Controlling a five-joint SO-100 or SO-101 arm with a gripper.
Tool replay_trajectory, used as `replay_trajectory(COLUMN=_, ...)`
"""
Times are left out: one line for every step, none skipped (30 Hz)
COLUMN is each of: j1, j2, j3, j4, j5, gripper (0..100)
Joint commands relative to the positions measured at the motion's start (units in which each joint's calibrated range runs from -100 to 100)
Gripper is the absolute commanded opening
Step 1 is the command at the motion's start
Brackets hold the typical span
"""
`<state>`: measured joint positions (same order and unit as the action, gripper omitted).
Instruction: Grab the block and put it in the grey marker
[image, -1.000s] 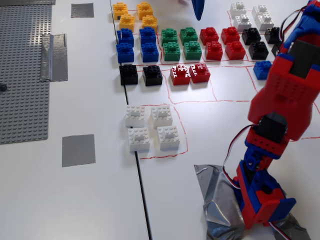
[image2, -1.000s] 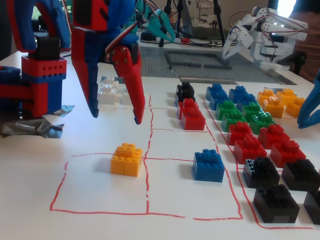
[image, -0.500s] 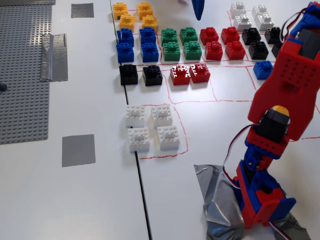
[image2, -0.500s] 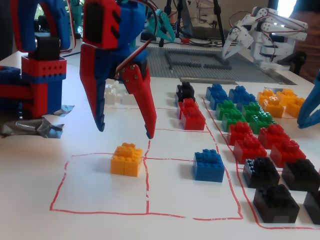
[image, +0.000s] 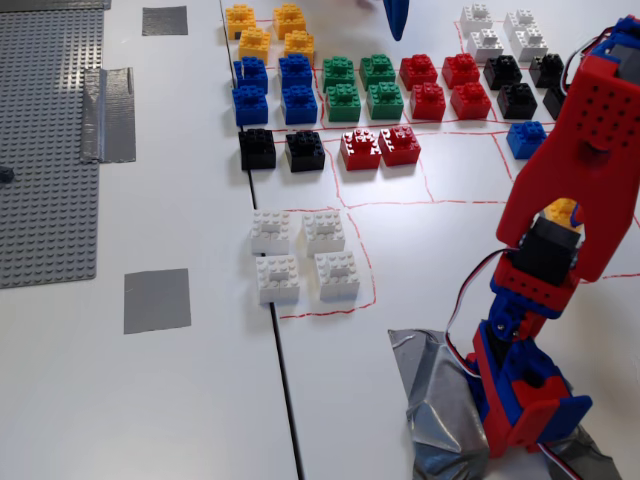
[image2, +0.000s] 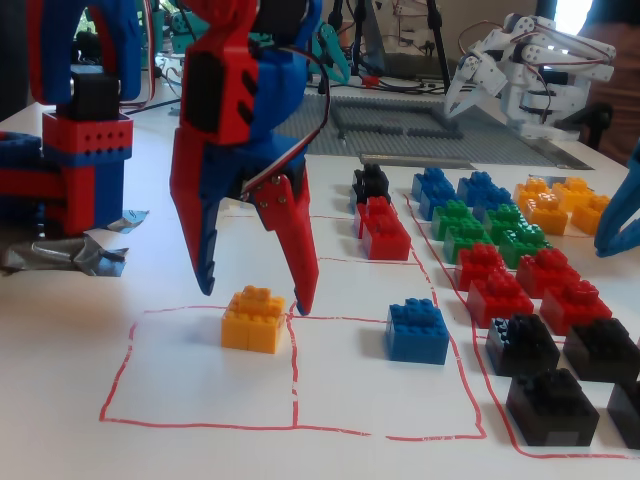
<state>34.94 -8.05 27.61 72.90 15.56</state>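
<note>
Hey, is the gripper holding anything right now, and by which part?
Nothing is held. The gripper is open, its fingers straddling the orange-yellow block on the table without closing on it.

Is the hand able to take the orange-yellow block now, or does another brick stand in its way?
Probably yes. In a fixed view the hand is open, with one finger on each side of the block, just above the table. The nearest neighbour, a blue brick, sits well apart in the next red-outlined square.
</note>
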Motion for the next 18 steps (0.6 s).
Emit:
replay_trajectory(j1=1.0, j2=-0.8, j3=-4.9, j4=-1.6, j5=0.0, gripper=31)
replay_trajectory(j1=0.9, j2=-0.5, j3=-4.9, j4=-1.9, j5=0.0, gripper=31)
replay_trajectory(j1=0.7, j2=-0.3, j3=-5.1, j4=-2.1, j5=0.0, gripper=31)
replay_trajectory(j1=0.6, j2=0.0, j3=-5.3, j4=-2.3, j5=-0.1, gripper=31)
replay_trajectory(j1=0.4, j2=0.4, j3=-5.4, j4=-2.4, j5=-0.2, gripper=31)
replay_trajectory(j1=0.3, j2=0.7, j3=-5.6, j4=-2.5, j5=-0.2, gripper=31)
replay_trajectory(j1=0.2, j2=1.1, j3=-5.9, j4=-2.5, j5=-0.3, gripper=30)
replay_trajectory(j1=0.1, j2=1.4, j3=-5.9, j4=-2.6, j5=-0.3, gripper=30)
replay_trajectory(j1=-0.1, j2=1.5, j3=-5.9, j4=-2.7, j5=-0.4, gripper=30)
replay_trajectory(j1=-0.3, j2=1.6, j3=-5.9, j4=-2.7, j5=-0.4, gripper=30)
replay_trajectory(j1=-0.4, j2=1.8, j3=-5.8, j4=-2.8, j5=-0.4, gripper=30)
replay_trajectory(j1=-0.6, j2=1.8, j3=-5.6, j4=-3.0, j5=-0.5, gripper=29)
replay_trajectory(j1=-0.8, j2=1.8, j3=-5.4, j4=-3.1, j5=-0.5, gripper=29)
replay_trajectory(j1=-1.0, j2=1.8, j3=-5.2, j4=-3.2, j5=-0.6, gripper=29)
replay_trajectory(j1=-1.3, j2=1.8, j3=-5.0, j4=-3.2, j5=-0.7, gripper=29)
replay_trajectory(j1=-1.6, j2=1.8, j3=-4.7, j4=-3.2, j5=-0.8, gripper=29)
replay_trajectory(j1=-1.9, j2=1.8, j3=-4.5, j4=-3.2, j5=-0.8, gripper=28)
replay_trajectory(j1=-2.1, j2=1.8, j3=-4.2, j4=-3.4, j5=-0.9, gripper=28)
